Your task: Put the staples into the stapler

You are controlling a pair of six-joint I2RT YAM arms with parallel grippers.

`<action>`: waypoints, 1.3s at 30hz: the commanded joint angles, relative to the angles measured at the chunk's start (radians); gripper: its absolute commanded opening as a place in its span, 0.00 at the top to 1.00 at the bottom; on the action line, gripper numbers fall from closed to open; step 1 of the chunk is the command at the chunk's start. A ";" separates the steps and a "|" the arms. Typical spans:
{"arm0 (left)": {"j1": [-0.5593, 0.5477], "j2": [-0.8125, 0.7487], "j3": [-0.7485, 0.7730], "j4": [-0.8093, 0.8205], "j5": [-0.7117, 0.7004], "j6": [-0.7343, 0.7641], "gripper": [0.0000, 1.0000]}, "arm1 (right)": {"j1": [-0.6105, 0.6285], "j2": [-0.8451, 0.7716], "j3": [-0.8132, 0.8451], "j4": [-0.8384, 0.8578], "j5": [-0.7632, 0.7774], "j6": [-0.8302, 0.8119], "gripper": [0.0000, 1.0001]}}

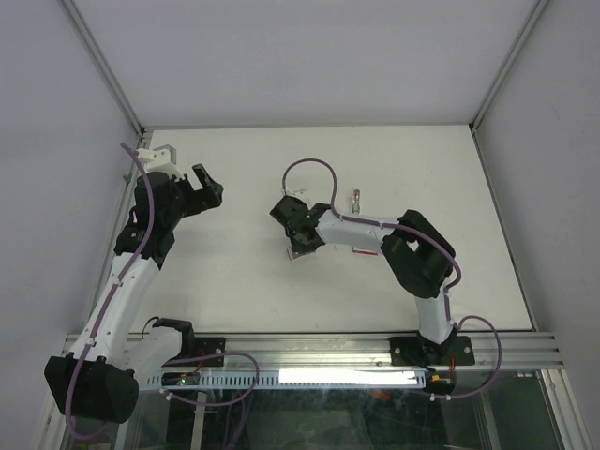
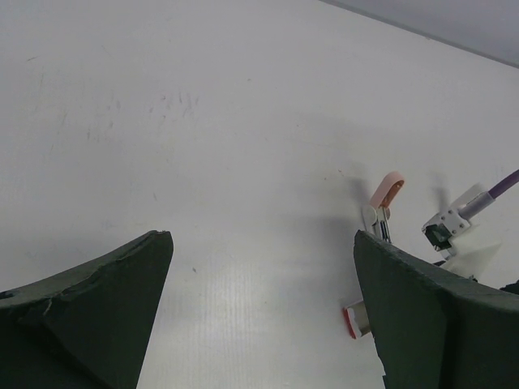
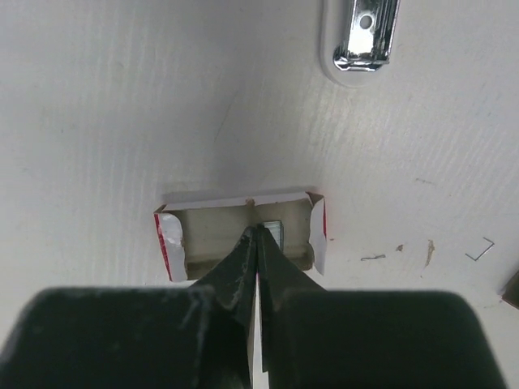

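Staples [image 3: 207, 235], a small open white box with red edges, lay flat on the white table [image 1: 234, 291] directly beneath the right gripper [image 3: 257, 237]. The left gripper [image 2: 261, 243] stood well to the left of the right gripper, above bare table, with its jaws fully released and holding nothing. The right gripper pointed down into the box with its jaws clenched. Its tips met inside the tray beside a metallic strip [image 3: 273, 231]; whether anything was pinched between them could not be determined. The stapler [image 3: 362, 36] lay just beyond the right gripper's tips, apart from the box. One loose staple [image 3: 480, 250] lay on the table to the right of those tips.
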 commanded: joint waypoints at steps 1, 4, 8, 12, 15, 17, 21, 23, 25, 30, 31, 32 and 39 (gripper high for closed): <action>0.014 -0.035 -0.010 0.073 0.058 -0.002 0.01 | -0.048 -0.149 -0.053 0.144 -0.150 -0.017 1.00; 0.013 -0.048 -0.025 0.102 0.098 -0.006 0.01 | -0.099 -0.210 -0.112 0.234 -0.306 -0.013 1.00; 0.012 -0.068 -0.047 0.142 0.156 -0.039 0.02 | -0.151 -0.276 -0.195 0.332 -0.430 -0.008 1.00; -0.012 -0.073 -0.093 0.225 0.246 -0.103 0.05 | -0.183 -0.326 -0.257 0.393 -0.469 -0.012 1.00; -0.052 -0.067 -0.100 0.254 0.286 -0.114 0.06 | -0.191 -0.352 -0.306 0.454 -0.528 0.000 1.00; -0.084 -0.069 -0.110 0.272 0.294 -0.114 0.06 | -0.221 -0.364 -0.335 0.509 -0.593 0.026 1.00; -0.164 -0.076 -0.170 0.332 0.330 -0.138 0.07 | -0.250 -0.421 -0.406 0.629 -0.681 0.086 1.00; -0.206 -0.092 -0.223 0.400 0.365 -0.172 0.07 | -0.264 -0.459 -0.426 0.679 -0.721 0.108 1.00; -0.226 -0.112 -0.276 0.496 0.414 -0.230 0.07 | -0.279 -0.502 -0.447 0.722 -0.762 0.134 1.00; -0.247 -0.149 -0.358 0.719 0.507 -0.357 0.07 | -0.326 -0.623 -0.504 0.863 -0.868 0.194 1.00; -0.252 -0.148 -0.363 0.747 0.524 -0.373 0.08 | -0.333 -0.644 -0.520 0.896 -0.889 0.209 1.00; -0.258 -0.141 -0.364 0.767 0.540 -0.387 0.08 | -0.340 -0.665 -0.532 0.926 -0.907 0.222 1.00; -0.331 -0.069 -0.330 0.910 0.629 -0.458 0.22 | -0.366 -0.767 -0.598 1.155 -1.023 0.328 1.00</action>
